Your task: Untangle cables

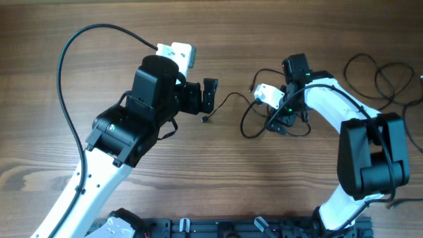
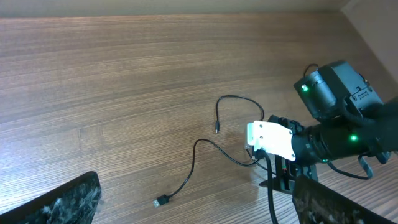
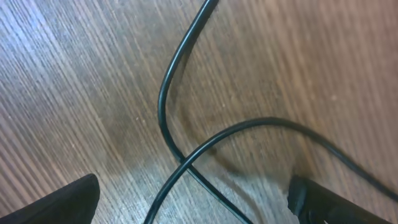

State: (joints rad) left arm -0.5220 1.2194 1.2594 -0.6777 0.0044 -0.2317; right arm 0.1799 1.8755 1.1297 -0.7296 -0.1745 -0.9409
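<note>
Cables (image 3: 161, 106) are found in 2 places on the surface (image 1: 264, 185). 1 group lies at the centre right, beneath the right hand (image 3: 193, 202), and 1 plugged cord (image 2: 191, 167) is laid out from it toward the left arm. A second group of loose loops (image 1: 395, 65) lies at the far right edge, well apart from both hands.

The task is judged to be only partly done. The cord with the plug lies in a curve and runs into the group beneath the right hand. In the right wrist view, 2 cords are seen crossing each other on the surface, so at least 1 crossing is left to be separated. Whether the loops at the far right are tangled cannot be told.

The right arm is bent forward and down, with its hand held low over the crossing. Its fingers are spread wide on either side of the crossing, and nothing is gripped. The left hand (image 1: 209, 99) is held above the surface near the plug (image 1: 206, 120). It is pointed toward the right arm, its fingers are spread wide, and nothing is held.
</note>
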